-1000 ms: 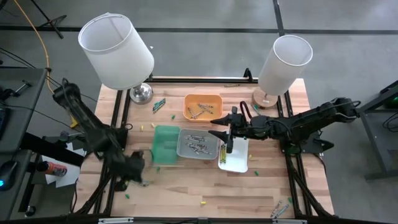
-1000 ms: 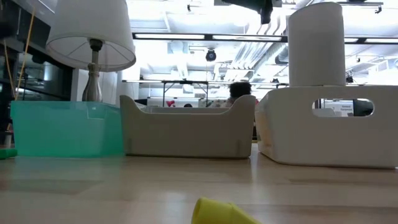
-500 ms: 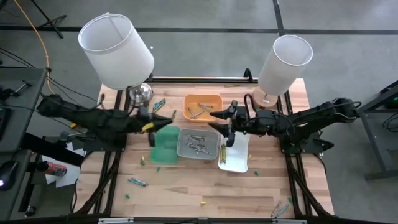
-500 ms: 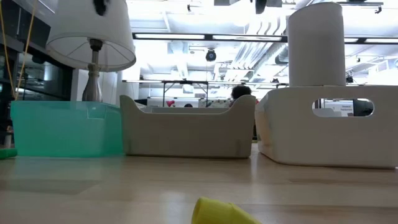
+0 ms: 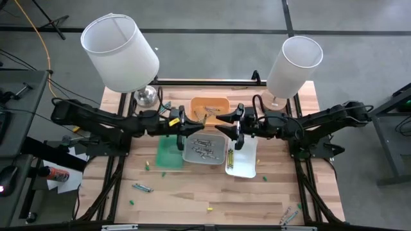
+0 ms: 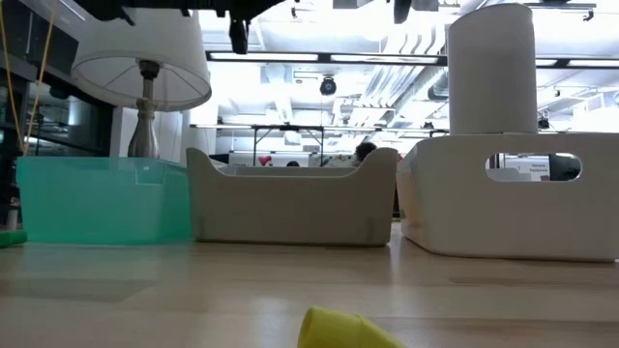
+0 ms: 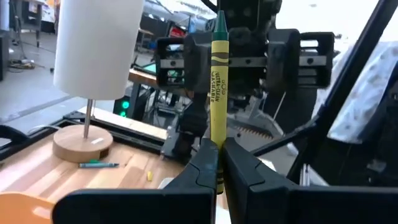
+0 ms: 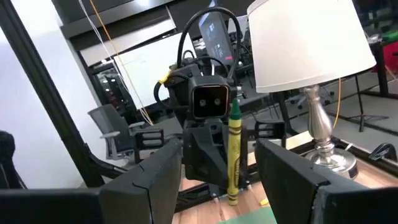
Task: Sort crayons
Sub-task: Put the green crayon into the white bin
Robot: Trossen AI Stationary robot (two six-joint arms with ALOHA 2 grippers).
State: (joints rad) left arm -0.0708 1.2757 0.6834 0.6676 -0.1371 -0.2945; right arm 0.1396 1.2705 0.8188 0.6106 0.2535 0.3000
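Note:
My left gripper (image 5: 184, 122) reaches to the table's middle, above the green tray (image 5: 168, 153) and grey tray (image 5: 204, 148), and is shut on a yellow-wrapped, green-tipped crayon (image 7: 217, 93). The crayon also shows in the right wrist view (image 8: 234, 155). My right gripper (image 5: 229, 124) faces it from the right, open and empty, its fingers (image 8: 155, 180) about half apart. Several crayons lie in the grey tray, the orange tray (image 5: 209, 109) and the white tray (image 5: 244, 162). My left gripper pinches the crayon's lower end (image 7: 217, 163) between its two fingers. The fingers come level from the table's left and lie across the crayon. The crayon stands upright, green tip up, lifted clear above the trays.
Two lamps stand at the back: a large one (image 5: 122, 54) at the left, a smaller one (image 5: 292, 64) at the right. Loose crayons lie on the wood near the front (image 5: 141, 187), (image 5: 209, 208), (image 5: 289, 215) and behind the green tray (image 5: 164, 108).
My left gripper has risen from the table's near left and swung toward the right and far side, carrying the crayon to above the trays, facing my right gripper. My right gripper has shifted a little toward the far edge.

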